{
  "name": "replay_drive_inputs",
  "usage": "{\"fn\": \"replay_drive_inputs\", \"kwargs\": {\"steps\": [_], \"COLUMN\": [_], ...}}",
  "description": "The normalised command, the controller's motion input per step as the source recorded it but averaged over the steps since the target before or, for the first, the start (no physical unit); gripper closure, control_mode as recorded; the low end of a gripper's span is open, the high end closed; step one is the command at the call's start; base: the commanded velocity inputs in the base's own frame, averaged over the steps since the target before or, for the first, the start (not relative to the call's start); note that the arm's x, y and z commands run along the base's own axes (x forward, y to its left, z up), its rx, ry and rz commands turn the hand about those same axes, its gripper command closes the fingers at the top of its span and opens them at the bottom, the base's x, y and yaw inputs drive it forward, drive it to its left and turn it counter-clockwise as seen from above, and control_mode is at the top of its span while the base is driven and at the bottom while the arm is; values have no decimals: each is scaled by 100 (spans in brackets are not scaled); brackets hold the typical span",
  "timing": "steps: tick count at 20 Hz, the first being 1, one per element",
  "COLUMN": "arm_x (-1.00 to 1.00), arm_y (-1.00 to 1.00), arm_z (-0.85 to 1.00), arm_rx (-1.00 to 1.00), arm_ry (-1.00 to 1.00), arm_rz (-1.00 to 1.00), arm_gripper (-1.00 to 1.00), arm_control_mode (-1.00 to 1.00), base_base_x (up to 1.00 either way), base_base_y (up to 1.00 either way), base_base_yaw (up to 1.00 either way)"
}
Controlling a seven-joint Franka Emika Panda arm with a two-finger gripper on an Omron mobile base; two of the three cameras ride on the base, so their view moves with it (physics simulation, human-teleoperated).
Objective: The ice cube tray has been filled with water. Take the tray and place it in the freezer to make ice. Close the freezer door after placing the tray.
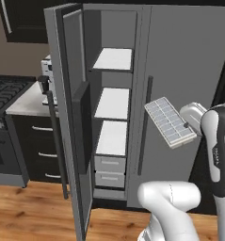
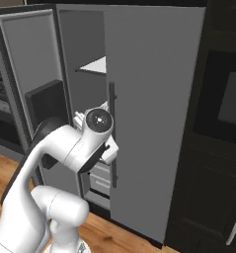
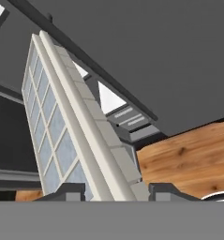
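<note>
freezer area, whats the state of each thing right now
ice cube tray: held in the claw, tilted, in front of the closed right door, not yet in the freezer
freezer door: swung wide open
freezer: shelves bare, drawers shut
right fridge door: closed
claw: shut on the tray's edge

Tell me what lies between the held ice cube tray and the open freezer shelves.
In the left base view, only the right door's vertical handle stands between the ice cube tray and the freezer shelves.
</note>
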Motion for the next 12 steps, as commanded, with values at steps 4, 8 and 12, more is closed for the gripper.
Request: {"fn": "replay_drive_inputs", "kwargs": {"steps": [4,8,12], "arm_x": [0,0,0], "arm_y": [0,0,0], "arm_z": [0,0,0], "arm_rx": [0,0,0], "arm_ry": [0,0,0], "arm_rz": [0,0,0], "arm_gripper": [100,100,100], "arm_control_mode": [100,100,100], "base_base_x": [15,36,36], "base_base_y": [17,30,18], "base_base_yaw": [1,5,2]}}
